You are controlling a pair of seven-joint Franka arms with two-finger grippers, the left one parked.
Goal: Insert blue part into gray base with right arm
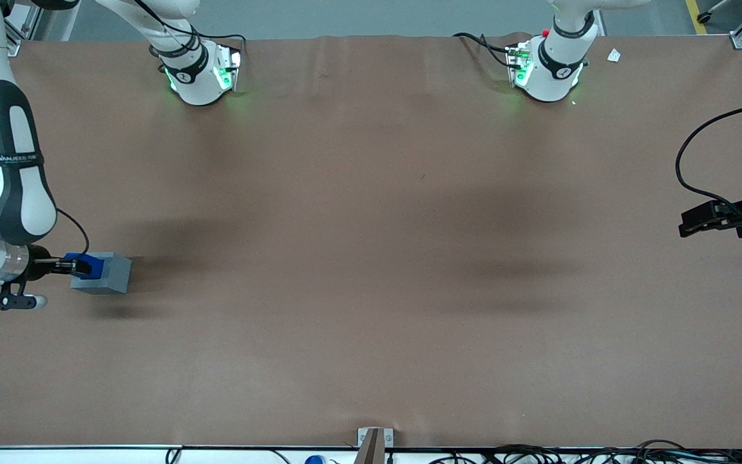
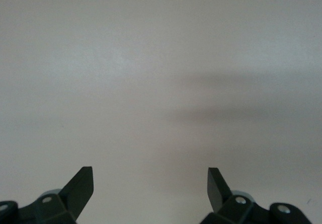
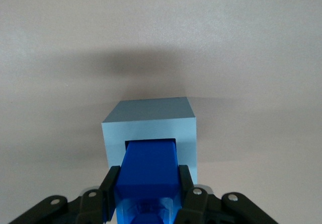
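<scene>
claw (image 1: 69,265) gripping blue part (image 1: 87,263), over gray base (image 1: 105,275)

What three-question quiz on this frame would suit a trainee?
1. True or false: the blue part lies loose on the table.
2. The right arm's hand is: A) open above the gray base; B) shut on the blue part; C) empty.
3. Where is the blue part's leading end?

Key:
1. False; the hand holds it.
2. B.
3. In the gray base's square hole, at the working arm's end of the table.
</scene>
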